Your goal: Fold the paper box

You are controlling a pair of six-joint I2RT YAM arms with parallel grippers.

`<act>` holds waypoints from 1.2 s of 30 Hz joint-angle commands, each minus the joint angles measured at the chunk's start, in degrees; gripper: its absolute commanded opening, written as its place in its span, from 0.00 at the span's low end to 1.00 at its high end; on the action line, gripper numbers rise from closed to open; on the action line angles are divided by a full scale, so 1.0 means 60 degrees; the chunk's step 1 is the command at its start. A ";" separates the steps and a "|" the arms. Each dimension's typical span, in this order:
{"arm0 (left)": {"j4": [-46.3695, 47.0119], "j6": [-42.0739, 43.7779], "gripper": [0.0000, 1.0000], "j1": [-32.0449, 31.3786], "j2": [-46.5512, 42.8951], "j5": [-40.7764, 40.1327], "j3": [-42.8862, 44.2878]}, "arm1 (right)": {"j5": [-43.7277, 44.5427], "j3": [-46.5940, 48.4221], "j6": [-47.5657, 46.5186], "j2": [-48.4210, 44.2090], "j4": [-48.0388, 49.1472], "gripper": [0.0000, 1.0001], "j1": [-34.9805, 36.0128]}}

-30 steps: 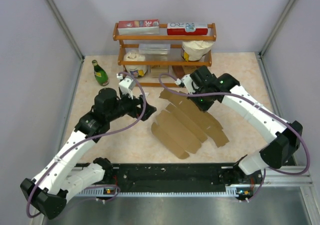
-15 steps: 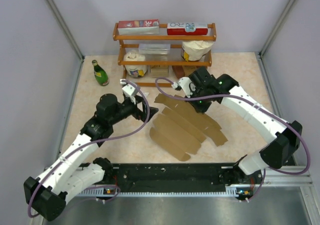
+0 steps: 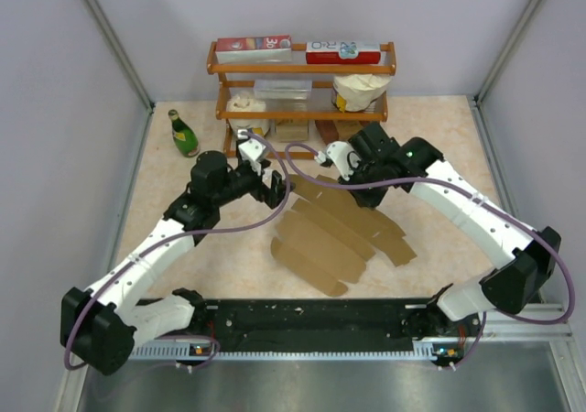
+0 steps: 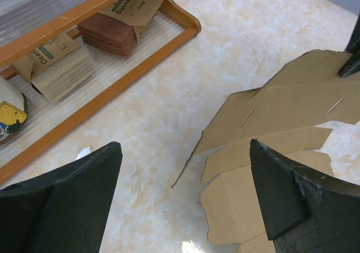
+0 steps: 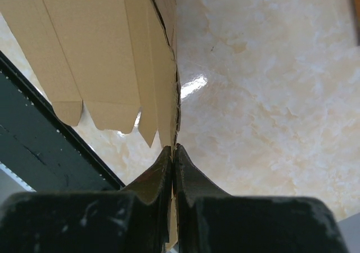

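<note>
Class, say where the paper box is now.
Top view: the paper box lies unfolded mid-table, before the wooden rack, one edge pinched by the right hand.

Both arms extended forward, left end effector (image 4: 184,152) jaws spread wide, right end effector (image 5: 173,149) clamped tight

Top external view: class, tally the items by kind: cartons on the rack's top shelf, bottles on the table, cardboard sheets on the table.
Printed cartons: 2
Green bottle: 1
Paper box, unfolded: 1
Total: 4
</note>
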 commanded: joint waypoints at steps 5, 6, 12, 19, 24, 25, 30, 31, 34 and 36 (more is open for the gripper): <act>0.1041 0.0513 0.99 0.0248 0.0630 0.0551 0.0673 | -0.0382 -0.0022 -0.0120 -0.0445 0.0211 0.00 0.0151; 0.1129 0.0483 0.99 0.0277 0.0718 0.0726 0.0688 | -0.0383 -0.0022 -0.0106 -0.0431 0.0211 0.00 0.0151; 0.1715 0.0074 0.99 0.0292 0.1216 0.1883 0.0572 | -0.0397 -0.0036 -0.0164 -0.0387 0.0299 0.00 0.0151; 0.2433 -0.0249 0.91 0.0277 0.1568 0.2982 -0.0014 | -0.0471 -0.0197 -0.0135 -0.0474 0.0343 0.00 0.0137; 0.2726 -0.0674 0.78 0.0277 0.1802 0.3540 -0.0307 | -0.0485 -0.0520 -0.0237 -0.0489 0.0343 0.00 0.0151; 0.2814 -0.0718 0.76 0.0277 0.1846 0.3569 -0.0380 | -0.0500 -0.0563 -0.0252 -0.0489 0.0358 0.00 0.0151; 0.2902 -0.0850 0.64 0.0277 0.2036 0.3555 -0.0484 | -0.0412 -0.0637 -0.0164 -0.0402 0.0620 0.00 0.0151; 0.2888 -0.0879 0.61 0.0277 0.2066 0.3555 -0.0469 | -0.0354 -0.0608 -0.0150 -0.0343 0.0665 0.00 0.0151; 0.2757 -0.0894 0.54 0.0277 0.2197 0.3496 -0.0367 | -0.0265 -0.0535 -0.0105 -0.0182 0.0724 0.00 0.0151; 0.2537 -0.0836 0.47 0.0277 0.2242 0.3482 -0.0250 | -0.0236 -0.0535 -0.0076 -0.0109 0.0797 0.00 0.0122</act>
